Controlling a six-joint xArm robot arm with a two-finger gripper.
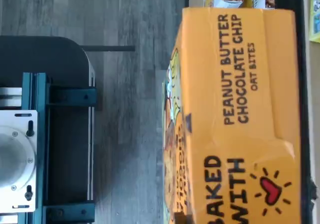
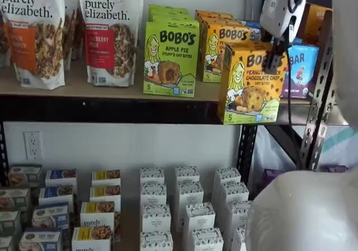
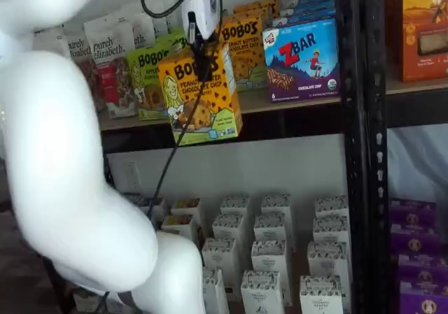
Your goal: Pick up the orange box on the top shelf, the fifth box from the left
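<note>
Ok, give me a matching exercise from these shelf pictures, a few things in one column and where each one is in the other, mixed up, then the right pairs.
Things:
1. orange box
2. green Apple Pie box
3. ZBar box
4. small white boxes

Places:
A. standing on the top shelf, beside the granola bags
B. on the lower shelf
C. held by the gripper, out in front of the shelf edge
D. on the top shelf next to the black upright

Pairs: 1-C, 2-A, 3-D, 4-B
</note>
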